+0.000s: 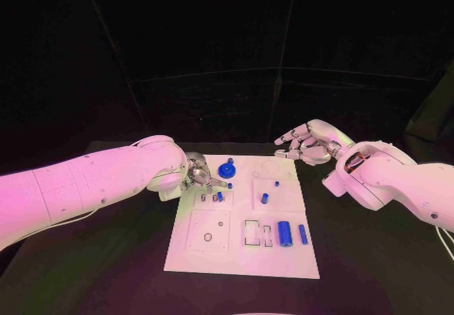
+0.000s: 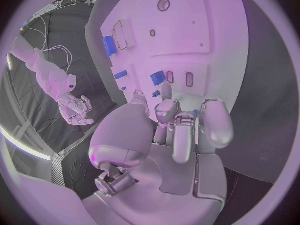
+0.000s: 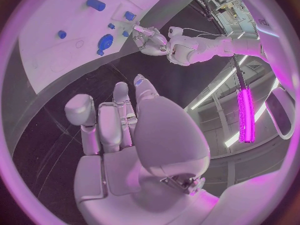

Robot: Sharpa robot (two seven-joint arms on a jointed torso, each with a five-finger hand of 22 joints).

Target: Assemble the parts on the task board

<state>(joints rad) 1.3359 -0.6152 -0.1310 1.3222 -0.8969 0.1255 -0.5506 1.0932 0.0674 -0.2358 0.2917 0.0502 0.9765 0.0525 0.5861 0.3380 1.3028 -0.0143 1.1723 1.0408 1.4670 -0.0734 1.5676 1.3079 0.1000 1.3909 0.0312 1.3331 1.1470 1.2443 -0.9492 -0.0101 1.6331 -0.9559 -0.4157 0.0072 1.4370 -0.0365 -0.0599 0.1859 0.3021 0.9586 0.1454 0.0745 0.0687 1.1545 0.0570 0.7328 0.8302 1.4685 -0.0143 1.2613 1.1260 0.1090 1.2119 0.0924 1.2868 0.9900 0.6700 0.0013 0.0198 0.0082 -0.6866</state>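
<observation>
Carefully now: my left hand [image 1: 197,174] hovers over the far-left part of the task board [image 1: 284,259], fingers curled toward a small blue peg [image 1: 220,196] standing by the slots; whether they pinch anything I cannot tell. To do this well, I judge I should close slowly on the peg, keep it upright and square to its slot, and avoid nudging the round blue knob [image 1: 227,170] just beside. My right hand [image 1: 304,146] hovers off the board's far-right corner, fingers loosely spread, holding nothing. The board looks smooth, matte white with shallow recesses; two blue cylinders [image 1: 284,230] lie nearer me, glossy and round.
</observation>
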